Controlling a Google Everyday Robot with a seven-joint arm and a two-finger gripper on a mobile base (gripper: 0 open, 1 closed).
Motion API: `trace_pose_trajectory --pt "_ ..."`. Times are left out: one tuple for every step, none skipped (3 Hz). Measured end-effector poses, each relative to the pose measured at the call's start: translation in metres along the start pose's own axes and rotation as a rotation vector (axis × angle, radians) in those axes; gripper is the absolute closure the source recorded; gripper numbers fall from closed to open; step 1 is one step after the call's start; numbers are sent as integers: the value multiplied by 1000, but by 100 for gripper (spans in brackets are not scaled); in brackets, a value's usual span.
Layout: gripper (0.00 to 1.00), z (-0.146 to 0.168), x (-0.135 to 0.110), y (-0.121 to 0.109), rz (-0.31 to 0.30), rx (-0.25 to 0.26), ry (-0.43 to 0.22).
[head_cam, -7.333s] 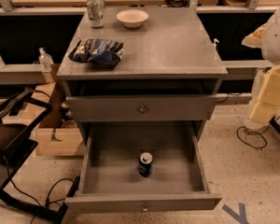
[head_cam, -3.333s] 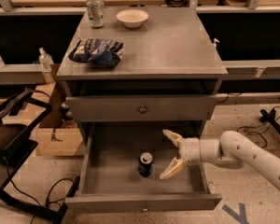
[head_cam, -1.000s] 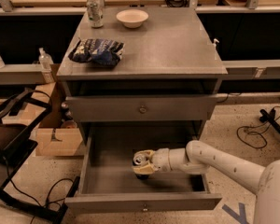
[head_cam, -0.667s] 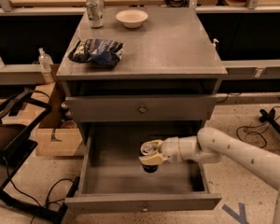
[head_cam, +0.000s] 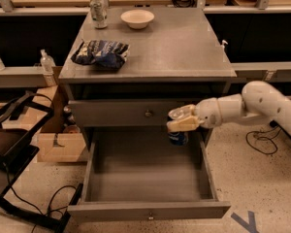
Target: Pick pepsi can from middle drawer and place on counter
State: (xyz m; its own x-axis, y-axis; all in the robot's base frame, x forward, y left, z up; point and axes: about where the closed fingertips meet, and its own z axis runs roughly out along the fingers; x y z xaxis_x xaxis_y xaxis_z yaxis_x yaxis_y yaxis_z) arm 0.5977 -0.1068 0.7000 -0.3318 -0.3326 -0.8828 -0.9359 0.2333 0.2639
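Note:
My gripper [head_cam: 181, 121] is shut on the dark-blue pepsi can [head_cam: 178, 137]. It holds the can in the air above the right side of the open middle drawer [head_cam: 145, 210], level with the shut upper drawer front [head_cam: 121, 113]. The can's lower half hangs below the fingers [head_cam: 184, 124]; its top is hidden by them. The drawer's inside holds nothing else. The grey counter [head_cam: 184, 47] lies above and behind the gripper. My white arm [head_cam: 252, 103] reaches in from the right.
On the counter sit a dark chip bag [head_cam: 101, 53] at the left, a silver-greenish can [head_cam: 98, 12] and a white bowl [head_cam: 137, 18] at the back. A cardboard box [head_cam: 58, 142] and black frame [head_cam: 14, 149] stand left of the cabinet. Cables lie on the floor.
The gripper closed on the pepsi can on the drawer floor and has lifted it up and to the right, out of the drawer, to the height of the upper drawer front.

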Motion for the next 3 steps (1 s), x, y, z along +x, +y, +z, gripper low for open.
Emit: trace_pose_trajectory --pt "100 -60 -64 -5 35 28 0" --pt "100 -105 -118 -14 55 105 -27" --pt "100 -130 -164 -26 22 218 -76"
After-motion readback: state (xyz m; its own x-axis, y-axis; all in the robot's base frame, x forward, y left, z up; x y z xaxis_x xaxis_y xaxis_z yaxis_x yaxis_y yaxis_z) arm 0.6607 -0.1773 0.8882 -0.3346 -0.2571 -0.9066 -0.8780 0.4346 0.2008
